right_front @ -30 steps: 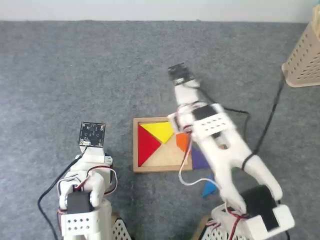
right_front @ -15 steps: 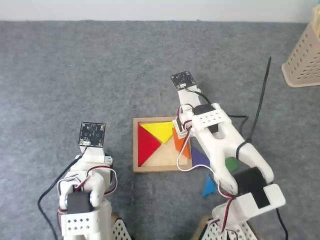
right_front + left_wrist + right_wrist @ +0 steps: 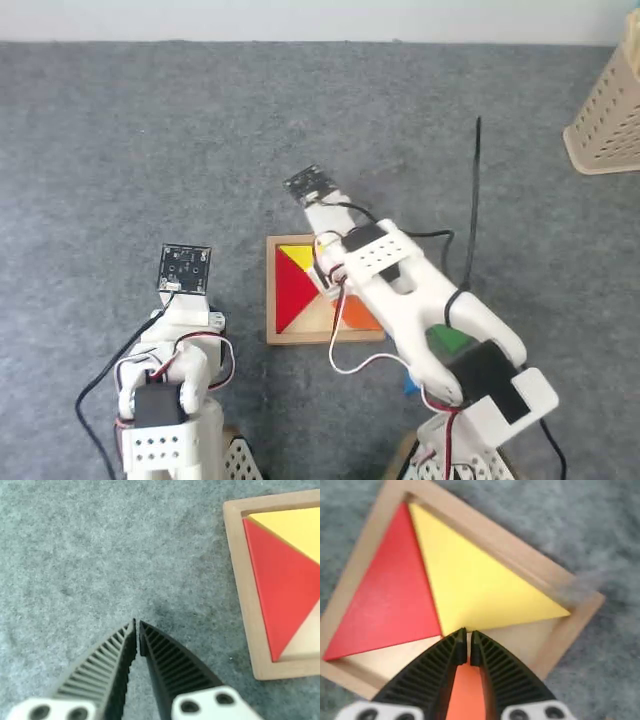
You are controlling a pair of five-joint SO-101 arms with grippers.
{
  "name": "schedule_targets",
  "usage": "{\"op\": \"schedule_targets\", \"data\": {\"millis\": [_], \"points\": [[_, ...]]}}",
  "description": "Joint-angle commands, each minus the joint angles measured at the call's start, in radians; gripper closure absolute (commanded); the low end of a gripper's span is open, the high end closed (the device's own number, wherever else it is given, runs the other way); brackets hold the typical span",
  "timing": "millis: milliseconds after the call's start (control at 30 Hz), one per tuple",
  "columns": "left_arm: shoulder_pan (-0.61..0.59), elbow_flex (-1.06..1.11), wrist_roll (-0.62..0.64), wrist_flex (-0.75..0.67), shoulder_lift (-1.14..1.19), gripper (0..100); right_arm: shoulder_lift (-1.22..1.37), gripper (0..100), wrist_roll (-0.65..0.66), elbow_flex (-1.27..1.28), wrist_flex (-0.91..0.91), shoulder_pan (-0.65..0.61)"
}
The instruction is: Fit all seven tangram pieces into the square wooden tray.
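A square wooden tray point(image 3: 272, 300) lies just below the centre of the high view on a grey carpeted tabletop point(image 3: 150, 150). In its left half sits a large red triangular piece point(image 3: 293, 295), with a large yellow triangular piece point(image 3: 298, 257) touching it along the tray's upper edge. An orange piece point(image 3: 358, 316) rests in the tray's lower right corner, partly under the white right arm point(image 3: 400, 290), which reaches diagonally from the lower right of the frame across the tray. Bare wood point(image 3: 315, 318) shows between the red and orange pieces. A green piece point(image 3: 447, 338) and a sliver of a blue piece point(image 3: 409, 384) lie on the carpet right of the tray, largely hidden by that arm. In the right wrist view the right gripper point(image 3: 468, 634) has its black ribbed jaws drawn almost together, with a hairline gap, tips over the spot where the red triangle point(image 3: 385, 605) and yellow triangle point(image 3: 475, 585) meet; the orange piece point(image 3: 467, 690) shows beneath the fingers, and whether they touch it cannot be told. The left arm point(image 3: 170, 370) sits at the lower left of the high view, well apart from the tray. Its left gripper point(image 3: 137, 626) is closed with nothing between the jaws, over bare carpet near the tray's rim point(image 3: 245, 595). A beige perforated basket point(image 3: 610, 110) stands at the upper right, and a black cable point(image 3: 472, 200) rises beside the right arm.
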Motion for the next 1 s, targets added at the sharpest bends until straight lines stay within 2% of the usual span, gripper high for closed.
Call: {"op": "schedule_targets", "data": {"millis": [0,133,233,433,700,967], "points": [[-0.002,-0.007,-0.005,0.008,-0.02,99,-0.028,98.0,0.043,-0.017,0.012,-0.041],[-0.002,-0.007,-0.005,0.008,-0.02,99,-0.088,99.1,0.058,0.015,0.005,-0.073],[-0.002,-0.007,-0.005,0.008,-0.02,99,-0.225,99.1,0.057,0.08,-0.007,-0.071],[-0.002,-0.007,-0.005,0.008,-0.02,99,-0.475,99.0,0.057,0.245,-0.074,0.025],[-0.002,-0.007,-0.005,0.008,-0.02,99,-0.326,99.1,0.058,0.232,-0.071,0.097],[-0.002,-0.007,-0.005,0.008,-0.02,99,-0.225,99.1,0.066,0.204,-0.07,0.036]]}}
